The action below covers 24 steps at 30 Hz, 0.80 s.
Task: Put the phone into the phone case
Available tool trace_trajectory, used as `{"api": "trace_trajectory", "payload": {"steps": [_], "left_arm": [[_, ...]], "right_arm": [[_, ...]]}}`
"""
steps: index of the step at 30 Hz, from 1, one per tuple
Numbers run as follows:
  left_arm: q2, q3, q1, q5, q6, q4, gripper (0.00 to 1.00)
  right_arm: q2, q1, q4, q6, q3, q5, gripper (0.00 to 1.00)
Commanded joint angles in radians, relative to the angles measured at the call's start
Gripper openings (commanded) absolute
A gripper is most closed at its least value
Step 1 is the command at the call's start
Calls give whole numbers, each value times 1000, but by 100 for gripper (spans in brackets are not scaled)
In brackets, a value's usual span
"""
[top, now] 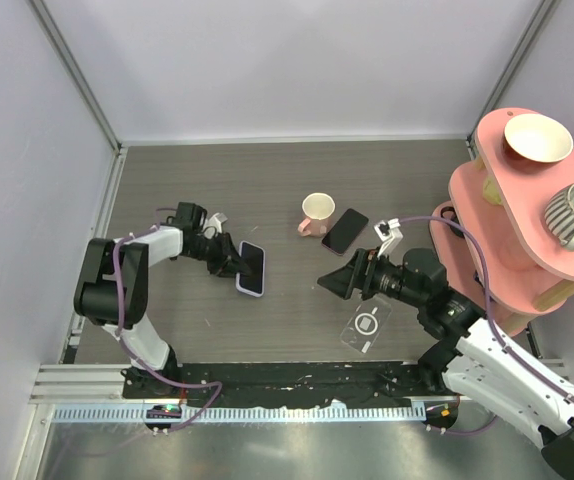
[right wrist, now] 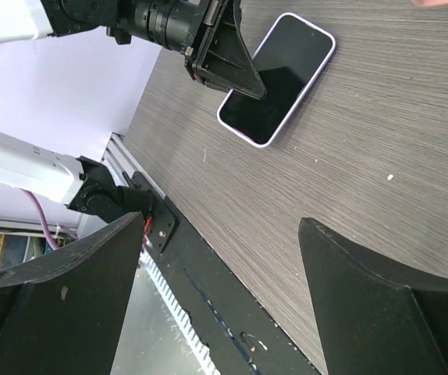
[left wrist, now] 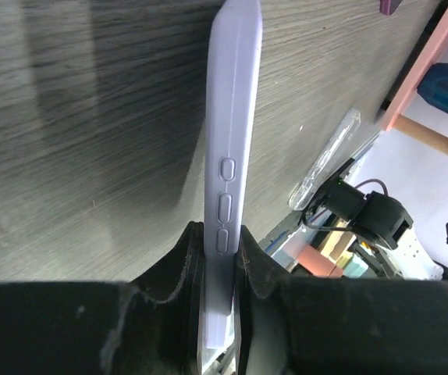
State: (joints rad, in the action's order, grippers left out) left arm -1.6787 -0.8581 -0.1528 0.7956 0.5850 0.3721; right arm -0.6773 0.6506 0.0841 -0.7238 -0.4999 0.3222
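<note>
1. Left gripper [top: 234,263] pinches the lavender phone [top: 252,270] by its screen and back, left of the cup [top: 316,212]; it could twist loose.
2. Right gripper [top: 327,284] stands spread, empty; the clear case [top: 365,325], nearer the arms than the cup, could skid under pressing.

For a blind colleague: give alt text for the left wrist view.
A lavender phone, seen edge-on, is clamped by the black jaws of the left gripper over a grey wood-grain table. A clear case lies farther right.
</note>
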Motion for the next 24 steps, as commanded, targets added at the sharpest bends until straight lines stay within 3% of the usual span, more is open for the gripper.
{"api": "trace_trajectory", "payload": {"steps": [1,3,5,10,16,20,24], "left_arm": [[-50,-74,18,37,-89,114,2],[-59,-85,27,2,-105,128,6],[-65,-97,35,-60,-122,175,17],[-67,-136,56,-180,-136,249,39],[-44,-90,58,-236,-93,229,49],[-24,-93,58,-302,-85,264,51],[60,-96,59,-395,-64,283,62]], "right_arm": [[18,3,16,46,-48,-34,86],[19,3,28,60,-51,-52,86],[21,3,52,70,-60,-75,86],[-11,3,176,93,-98,-280,86],[-48,3,232,61,-114,-318,84],[-83,3,270,12,-121,-499,84],[-214,3,281,-41,-179,-623,84]]}}
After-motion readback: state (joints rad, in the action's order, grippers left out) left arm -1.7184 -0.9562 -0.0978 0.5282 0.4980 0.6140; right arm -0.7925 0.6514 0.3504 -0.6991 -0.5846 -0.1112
